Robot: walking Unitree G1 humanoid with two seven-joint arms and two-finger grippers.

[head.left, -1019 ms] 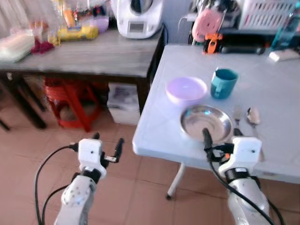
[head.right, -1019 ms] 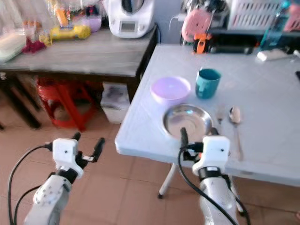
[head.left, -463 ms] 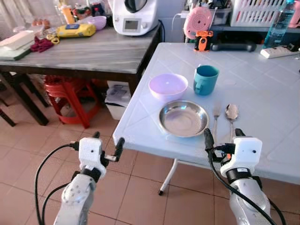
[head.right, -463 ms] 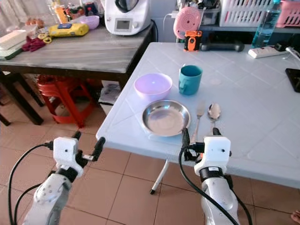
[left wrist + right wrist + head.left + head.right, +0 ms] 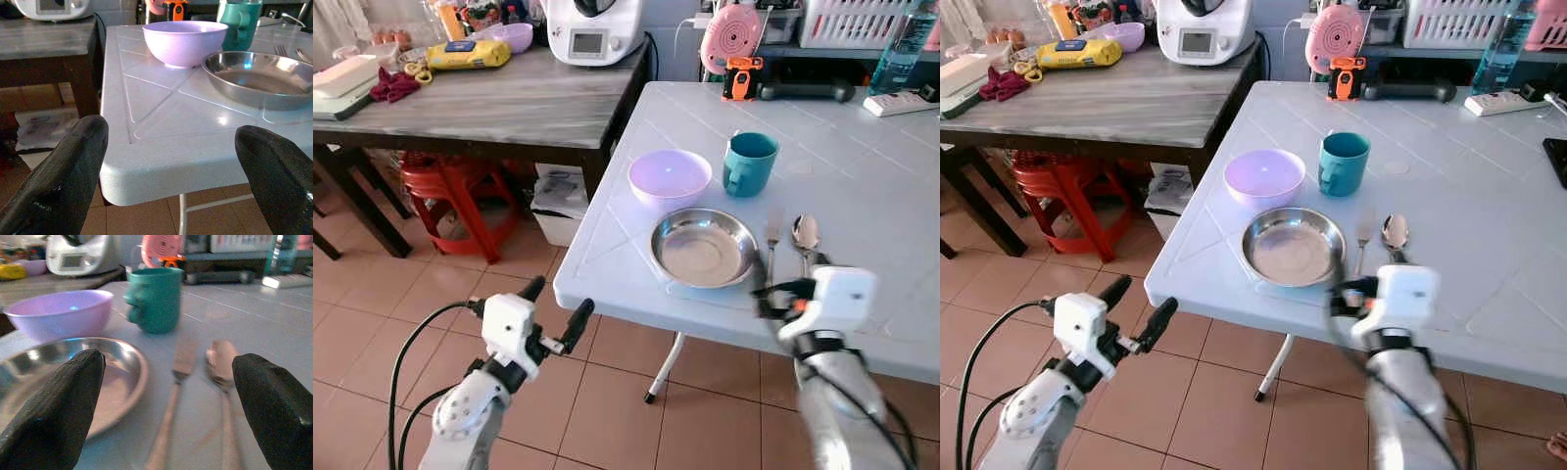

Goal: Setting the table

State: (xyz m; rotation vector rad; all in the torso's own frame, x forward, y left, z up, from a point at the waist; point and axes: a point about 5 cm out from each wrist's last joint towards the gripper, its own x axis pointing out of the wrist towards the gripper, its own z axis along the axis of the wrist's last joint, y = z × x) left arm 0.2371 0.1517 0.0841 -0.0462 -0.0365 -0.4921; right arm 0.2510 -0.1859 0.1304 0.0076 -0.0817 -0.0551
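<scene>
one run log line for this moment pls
right gripper open over metal fork | left gripper open off white table edge | steel plate set

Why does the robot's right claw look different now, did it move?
Yes. The right gripper has gone forward over the white table's near edge, toward the fork and spoon beside the steel plate.

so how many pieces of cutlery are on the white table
2. A fork lies just right of the steel plate, and a spoon lies beside the fork on its right. Their handle ends are hidden behind the right gripper, which may hide more.
</scene>
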